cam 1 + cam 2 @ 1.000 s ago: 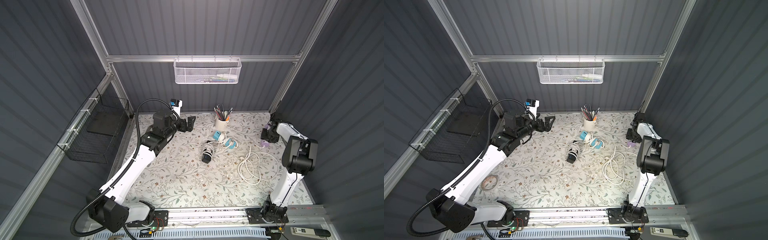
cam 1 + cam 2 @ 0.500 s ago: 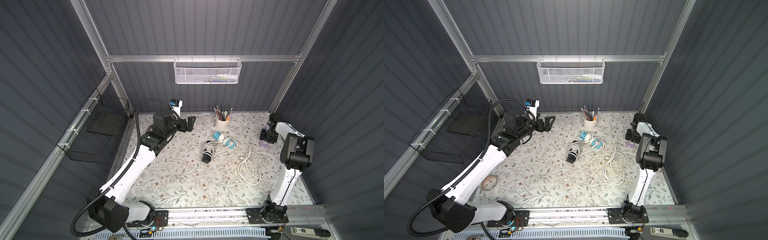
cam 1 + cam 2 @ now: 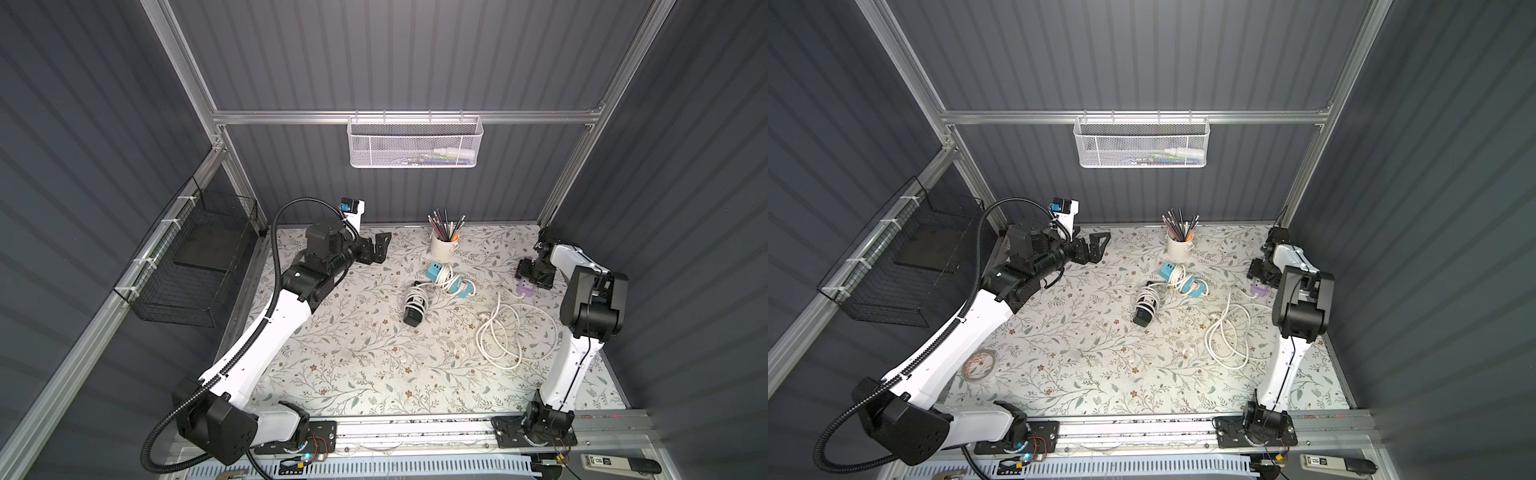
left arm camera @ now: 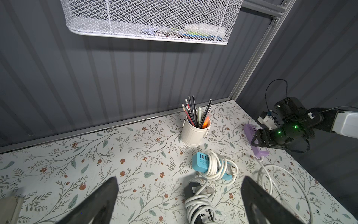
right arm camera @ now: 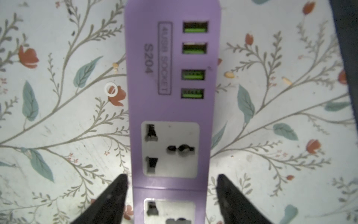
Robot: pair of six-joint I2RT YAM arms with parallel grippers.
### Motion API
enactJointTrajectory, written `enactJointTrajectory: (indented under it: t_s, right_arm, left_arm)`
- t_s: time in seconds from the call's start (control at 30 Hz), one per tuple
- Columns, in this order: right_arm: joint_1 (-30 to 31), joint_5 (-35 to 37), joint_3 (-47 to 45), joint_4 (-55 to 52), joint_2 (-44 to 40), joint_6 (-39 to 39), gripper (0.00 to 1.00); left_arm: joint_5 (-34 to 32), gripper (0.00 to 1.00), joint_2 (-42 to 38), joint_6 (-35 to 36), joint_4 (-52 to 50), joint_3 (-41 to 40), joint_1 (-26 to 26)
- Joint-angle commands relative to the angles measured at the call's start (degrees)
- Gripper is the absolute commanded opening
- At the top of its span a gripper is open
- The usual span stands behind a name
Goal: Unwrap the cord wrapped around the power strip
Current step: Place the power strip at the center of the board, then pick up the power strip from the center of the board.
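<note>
Reading the purple power strip [image 5: 170, 87] as basically done: no turns of cord on its body in the right wrist view, and the sockets and green USB ports are all bare. It lies flat at the far right of the floral table [image 3: 353, 353]. Its white cord [image 3: 515, 332] leaves the strip's near end and lies in loose loops at the near right, clear of the body.

Right gripper [image 5: 171, 177] straddles the strip, jaws spread with a sliver of table showing on each side, so I judge it's pinching nothing. Left gripper [image 4: 180, 180] is spread wide and empty, hovering at the far left, well apart from every strip.

What's left, if the job covers all strips: the blue power strip [image 3: 435, 272] and black power strip [image 3: 413, 318] mid-table still have white cord wound round them. They sit just beside each other, near the pencil cup [image 3: 442, 249]. I can't clearly make out the purple strip's plug end.
</note>
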Motion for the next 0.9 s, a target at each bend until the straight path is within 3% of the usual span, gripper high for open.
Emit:
enactJointTrajectory:
  t_s: [0.0,0.07,0.3,0.53,0.73,0.87]
  right_arm:
    - [-0.2,-0.1,-0.1,-0.4,-1.3,0.2,0.90]
    - [-0.2,-0.1,-0.7,0.1,-2.3,0.4,0.98]
    - [0.8,-1.7,-2.6,1.2,-9.4,0.3,0.99]
    - [9.5,-2.2,-6.4,4.0,-19.8,-0.9,0.99]
    - [16.7,-4.1,-10.7,6.5,-26.7,-0.1,0.99]
    - [19.2,-5.4,-12.7,7.1,-29.7,0.5,0.99]
  left_arm:
    - [0.8,1.00,-0.3,0.3,0.4,-0.3,0.2]
    - [0.8,1.00,-0.3,0.3,0.3,-0.3,0.3]
    - [0.5,1.00,1.0,-1.6,-0.3,0.1,0.2]
    - [-1.4,1.00,3.4,-8.0,-2.9,-0.9,0.2]
    - [3.6,1.00,-0.4,-16.8,-1.3,-12.3,0.2]
    - [11.7,1.00,-2.2,-26.3,4.8,-22.9,0.0]
